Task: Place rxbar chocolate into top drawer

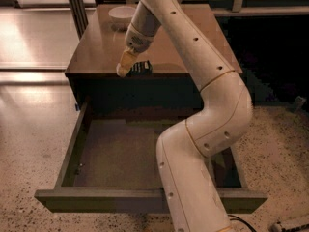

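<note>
The rxbar chocolate (142, 67), a small black bar with white marks, sits at the front edge of the brown cabinet top (96, 47). My gripper (125, 65) is at that front edge, right at the bar's left end and touching or nearly touching it. The top drawer (96, 200) is pulled out wide open below, and the part of its grey-brown bottom (116, 153) that shows is bare. My white arm crosses over the drawer's right half and hides that part.
A white bowl (122, 13) stands at the back of the cabinet top. A dark post (75, 6) rises behind the cabinet's left corner. Shiny floor lies to the left, speckled floor in front and to the right.
</note>
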Controlling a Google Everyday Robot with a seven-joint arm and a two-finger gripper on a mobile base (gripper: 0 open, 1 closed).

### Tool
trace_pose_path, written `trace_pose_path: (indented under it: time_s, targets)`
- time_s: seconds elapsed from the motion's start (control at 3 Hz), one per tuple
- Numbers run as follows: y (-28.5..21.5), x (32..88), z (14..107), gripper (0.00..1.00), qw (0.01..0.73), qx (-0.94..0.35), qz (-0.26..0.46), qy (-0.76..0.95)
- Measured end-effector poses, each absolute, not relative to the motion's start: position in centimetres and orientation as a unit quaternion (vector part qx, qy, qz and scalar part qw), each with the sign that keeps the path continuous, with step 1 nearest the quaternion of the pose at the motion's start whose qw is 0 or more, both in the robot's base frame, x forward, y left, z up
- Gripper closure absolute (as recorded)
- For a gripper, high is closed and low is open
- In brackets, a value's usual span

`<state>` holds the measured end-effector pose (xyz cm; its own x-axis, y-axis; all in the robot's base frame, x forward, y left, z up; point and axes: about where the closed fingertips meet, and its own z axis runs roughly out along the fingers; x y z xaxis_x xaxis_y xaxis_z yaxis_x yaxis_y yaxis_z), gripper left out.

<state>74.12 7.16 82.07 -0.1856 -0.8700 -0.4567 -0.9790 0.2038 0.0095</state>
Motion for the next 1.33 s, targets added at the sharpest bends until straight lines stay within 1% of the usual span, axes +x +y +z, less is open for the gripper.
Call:
trace_pose_path:
  time_s: [0.67,1.0,1.33]
  targets:
    - [8.1,70.6,91.5,1.0,0.203,-0.615,0.203,0.734]
    - [9.2,69.1,94.3,1.0,0.214,-0.618,0.215,0.725]
    - [9.0,67.9,94.6,1.0,0.215,-0.6,0.247,0.73]
